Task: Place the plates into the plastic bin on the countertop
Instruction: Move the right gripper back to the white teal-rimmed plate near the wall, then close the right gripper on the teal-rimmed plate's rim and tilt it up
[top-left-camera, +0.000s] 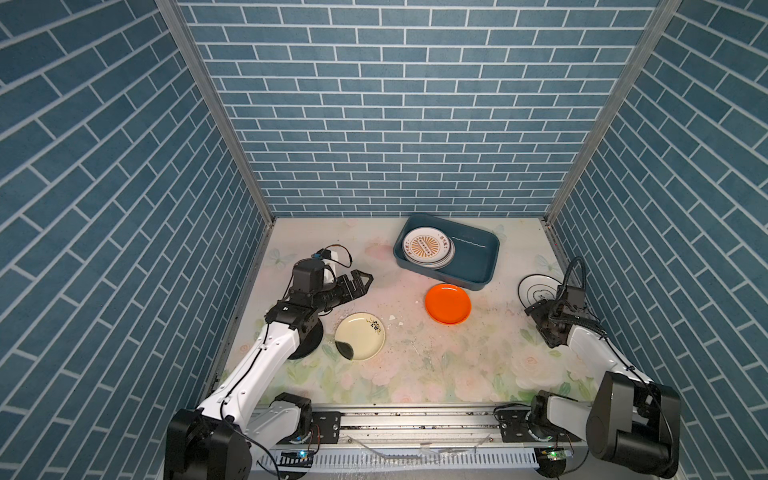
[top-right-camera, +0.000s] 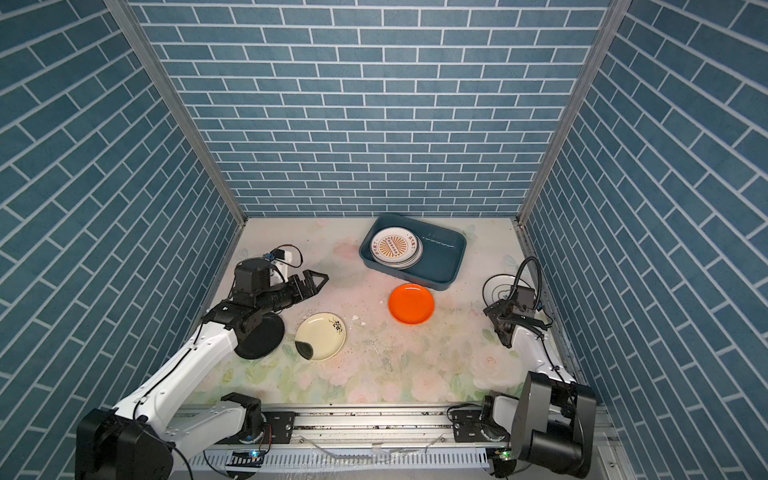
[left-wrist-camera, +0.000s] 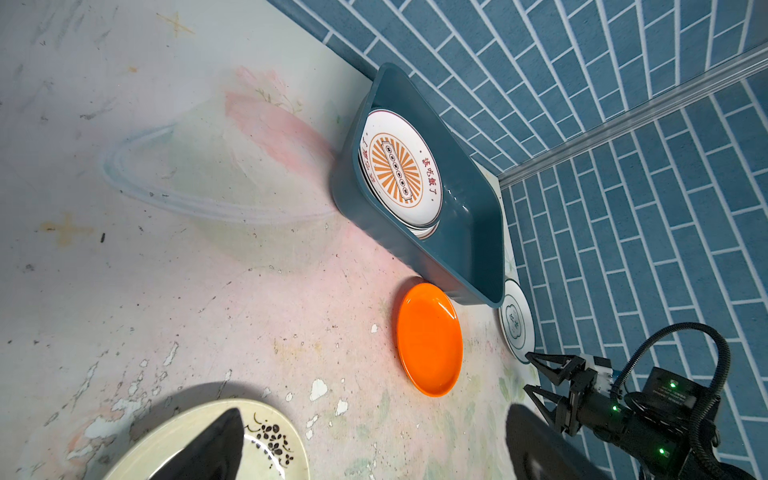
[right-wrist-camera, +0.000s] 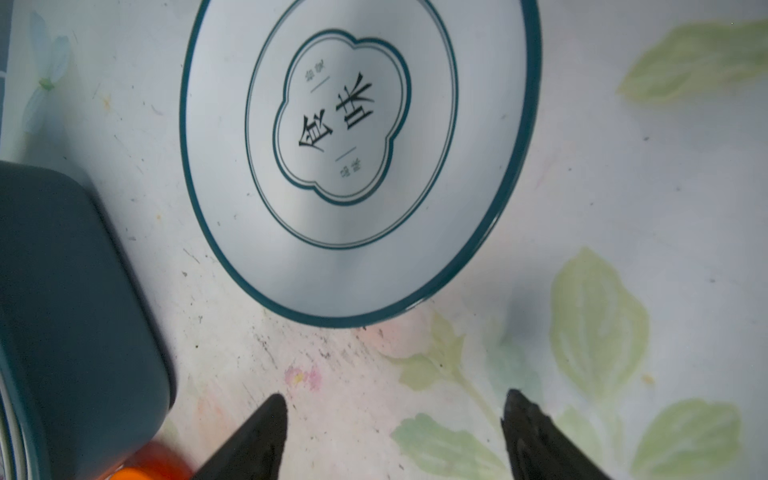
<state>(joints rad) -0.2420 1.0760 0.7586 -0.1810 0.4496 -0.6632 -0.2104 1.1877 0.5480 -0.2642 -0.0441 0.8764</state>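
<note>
Fingers of right gripper (right-wrist-camera: 397, 401) stand apart, empty, just short of clover plate (right-wrist-camera: 345, 158) on the countertop (right-wrist-camera: 623, 208), probably to pinch its rim for the plastic bin (right-wrist-camera: 62, 311) nearby; left gripper (top-left-camera: 365, 283) hovers open.

In both top views the left arm (top-left-camera: 257, 353) rises from the lower left corner, forearm roughly level. The left gripper (top-left-camera: 367, 284) points toward frame centre, jaws spread wide. Near the right edge the right arm (top-left-camera: 598, 353) bends forward, and the right gripper (right-wrist-camera: 397, 395) angles downward, jaws apart.
</note>
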